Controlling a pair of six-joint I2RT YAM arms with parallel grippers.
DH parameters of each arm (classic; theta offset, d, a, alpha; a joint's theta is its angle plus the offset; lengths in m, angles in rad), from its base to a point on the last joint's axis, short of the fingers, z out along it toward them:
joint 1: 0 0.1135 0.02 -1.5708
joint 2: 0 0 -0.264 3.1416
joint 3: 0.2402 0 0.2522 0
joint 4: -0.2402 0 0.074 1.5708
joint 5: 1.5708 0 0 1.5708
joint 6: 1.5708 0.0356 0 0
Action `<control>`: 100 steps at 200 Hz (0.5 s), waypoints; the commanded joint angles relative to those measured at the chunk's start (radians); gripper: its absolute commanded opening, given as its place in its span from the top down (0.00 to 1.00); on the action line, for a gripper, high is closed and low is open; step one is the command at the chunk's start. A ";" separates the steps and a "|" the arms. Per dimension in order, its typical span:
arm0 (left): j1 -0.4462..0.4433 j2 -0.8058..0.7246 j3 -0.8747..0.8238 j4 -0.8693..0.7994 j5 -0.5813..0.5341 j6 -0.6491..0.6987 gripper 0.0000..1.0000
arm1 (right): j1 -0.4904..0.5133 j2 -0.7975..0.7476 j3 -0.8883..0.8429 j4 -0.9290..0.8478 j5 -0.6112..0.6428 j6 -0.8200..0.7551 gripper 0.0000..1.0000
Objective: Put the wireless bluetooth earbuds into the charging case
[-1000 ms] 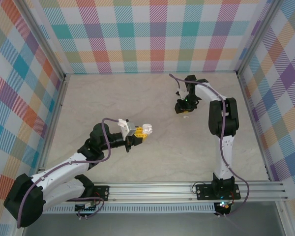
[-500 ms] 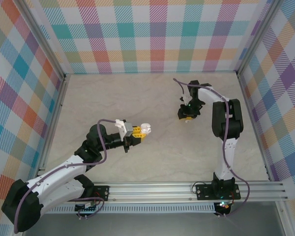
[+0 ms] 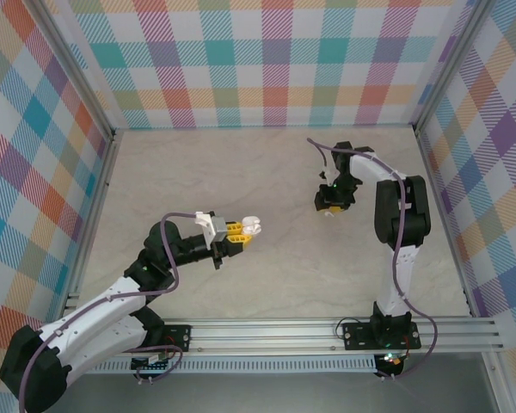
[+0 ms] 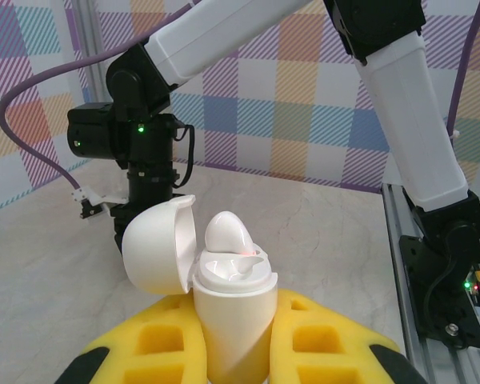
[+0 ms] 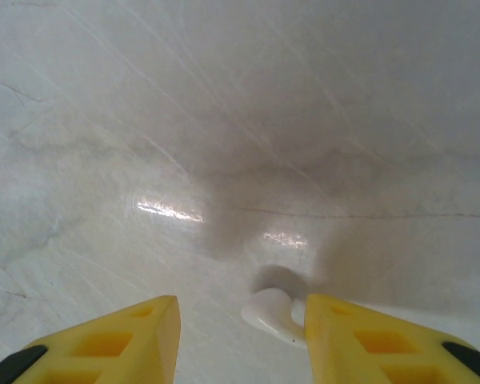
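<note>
Left claw (image 3: 239, 233) is pinching the open case (image 4: 230, 280). Right claw (image 5: 240, 312) is standing spread at bottom centre, with an earbud (image 5: 270, 314) just beside one finger.

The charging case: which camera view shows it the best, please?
The left wrist view. The charging case stands close and sharp in the left claw, its lid open and a white earbud sitting in it. The top external view gives it as a small white blob at that claw's tip.

High overview plus two close wrist views, table (image 3: 198, 172) common to all.
</note>
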 commanded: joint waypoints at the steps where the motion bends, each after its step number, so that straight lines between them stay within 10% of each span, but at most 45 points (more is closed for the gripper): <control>1: 0.001 -0.025 -0.006 -0.009 0.011 -0.013 1.00 | -0.004 -0.041 -0.036 -0.017 -0.034 0.015 0.55; 100: -0.002 -0.089 -0.014 -0.034 0.004 -0.033 1.00 | -0.003 -0.076 -0.054 -0.017 0.018 0.078 0.61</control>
